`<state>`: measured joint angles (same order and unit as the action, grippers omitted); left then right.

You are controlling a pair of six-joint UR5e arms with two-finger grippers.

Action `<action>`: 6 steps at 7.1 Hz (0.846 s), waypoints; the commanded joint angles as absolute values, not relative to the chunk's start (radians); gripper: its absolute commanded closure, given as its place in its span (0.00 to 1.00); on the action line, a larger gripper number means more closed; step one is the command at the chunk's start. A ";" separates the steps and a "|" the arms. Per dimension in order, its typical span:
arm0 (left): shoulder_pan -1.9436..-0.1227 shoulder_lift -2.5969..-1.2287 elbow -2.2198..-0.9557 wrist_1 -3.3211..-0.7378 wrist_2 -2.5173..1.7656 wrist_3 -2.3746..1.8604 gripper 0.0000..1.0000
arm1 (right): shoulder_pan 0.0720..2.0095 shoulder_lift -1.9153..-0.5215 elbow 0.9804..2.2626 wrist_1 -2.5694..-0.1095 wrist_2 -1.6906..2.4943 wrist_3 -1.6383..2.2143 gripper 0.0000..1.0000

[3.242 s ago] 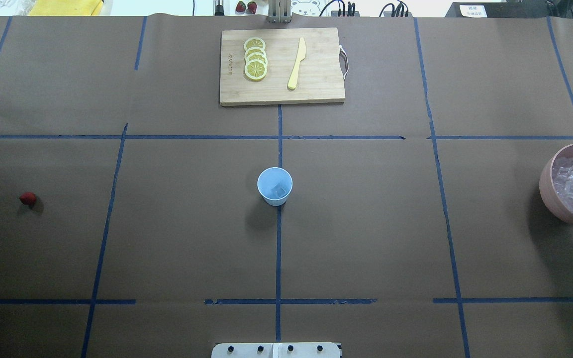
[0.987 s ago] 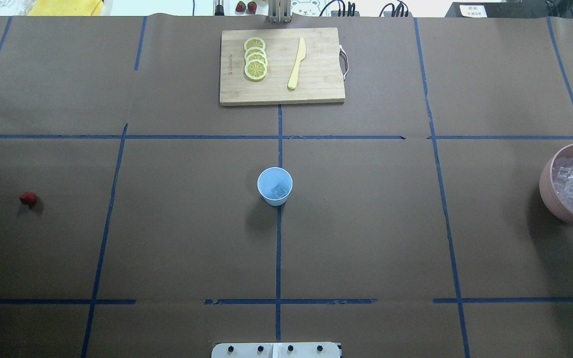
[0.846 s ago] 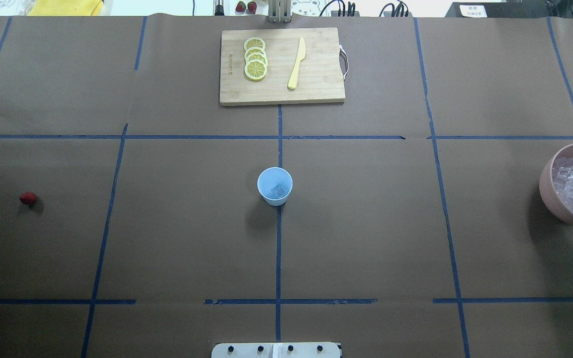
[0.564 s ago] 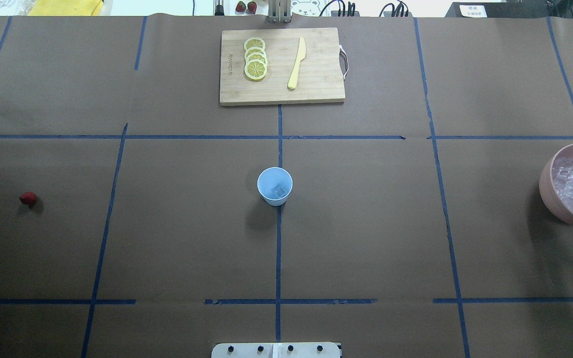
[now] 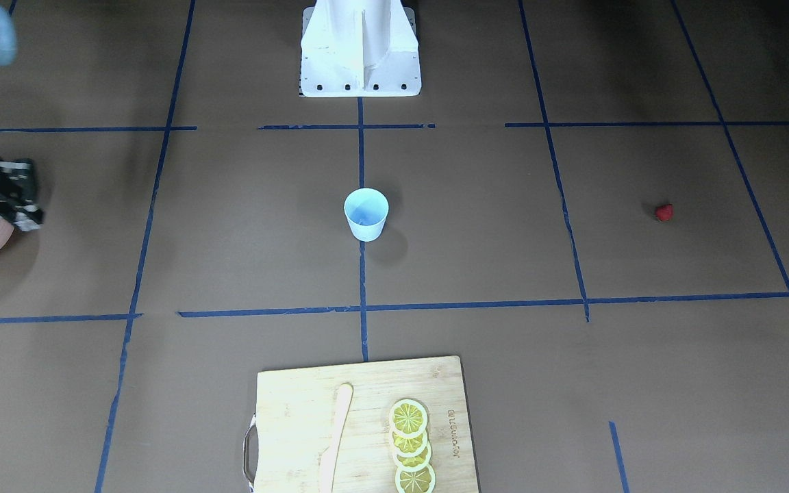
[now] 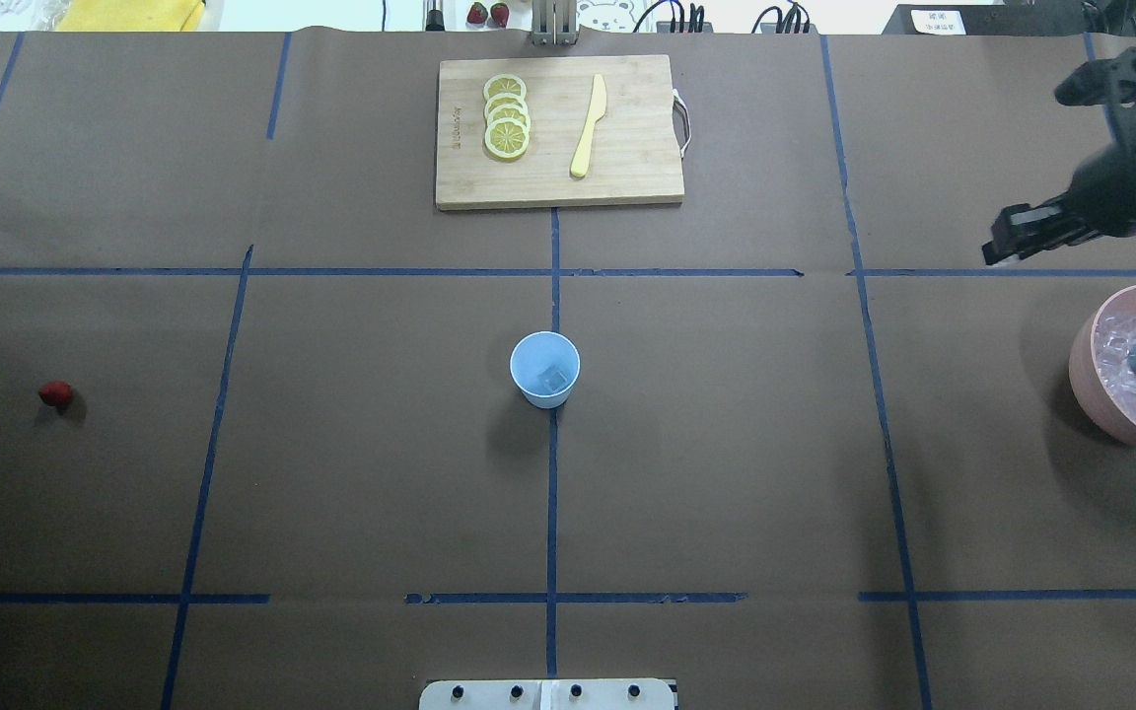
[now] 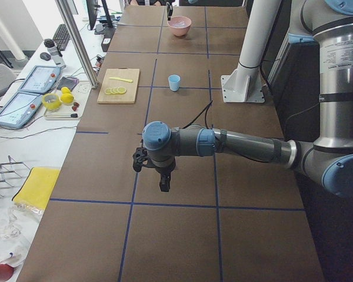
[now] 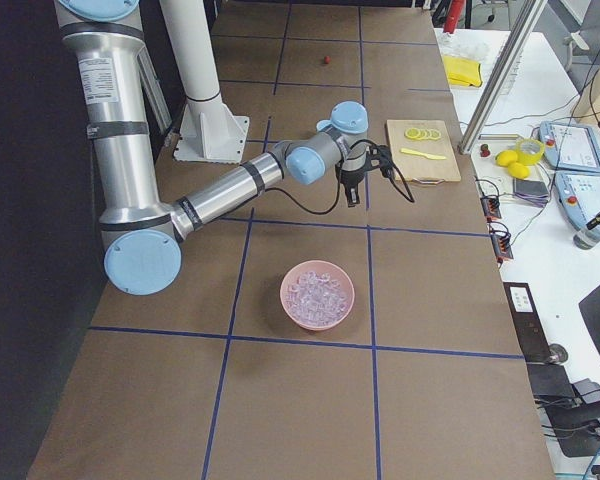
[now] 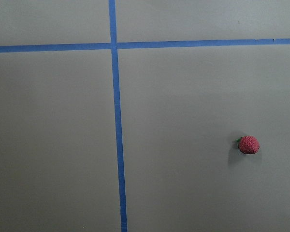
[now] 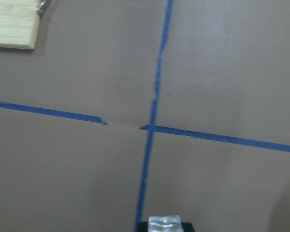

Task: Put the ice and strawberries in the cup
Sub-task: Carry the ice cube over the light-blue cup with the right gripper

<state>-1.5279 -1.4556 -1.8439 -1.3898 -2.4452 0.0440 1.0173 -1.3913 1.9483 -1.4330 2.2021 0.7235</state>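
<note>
Jaws of right gripper [image 6: 1004,240] pinch one ice cube [image 10: 165,221], plain in wrist view. For left gripper [image 7: 164,183] I cannot tell.
Change: right gripper was dipped in pink bowl [image 6: 1083,387] a moment ago, now lifted clear, just beyond bowl's far rim.
I read pick as done and carry as next.
Target cup [image 6: 544,369] mid-table, loose cube [image 6: 554,378] inside.
Strawberry [image 6: 55,394] far left on table, not yet picked.

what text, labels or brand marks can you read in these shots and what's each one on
None reads clearly.
Brand mark printed along one side of the cutting board: too blurred to read.
White sign beyond the table's far edge: characters too small.
Printed label on the right arm, upper tube: too small.
</note>
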 commanded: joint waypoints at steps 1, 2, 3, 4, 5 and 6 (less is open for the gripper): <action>-1.528 -1.456 -1.845 -1.390 -2.445 0.043 0.00 | 0.776 -1.196 1.939 -1.512 2.040 1.031 0.91; -1.528 -1.456 -1.844 -1.390 -2.445 0.044 0.00 | 0.674 -1.083 1.925 -1.629 1.923 1.075 0.91; -1.528 -1.456 -1.844 -1.390 -2.445 0.043 0.00 | 0.616 -0.969 1.880 -1.693 1.883 1.157 0.91; -1.528 -1.456 -1.844 -1.390 -2.445 0.043 0.00 | 0.576 -0.846 1.780 -1.694 1.855 1.245 0.92; -1.528 -1.456 -1.844 -1.390 -2.445 0.043 0.00 | 0.542 -0.740 1.678 -1.692 1.808 1.302 0.92; -1.528 -1.457 -1.844 -1.390 -2.445 0.043 0.00 | 0.522 -0.682 1.613 -1.692 1.798 1.330 0.92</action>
<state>-1.5279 -1.4562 -1.8439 -1.3898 -2.4452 0.0430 0.5555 -0.7783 1.7066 -1.6886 1.8259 1.2773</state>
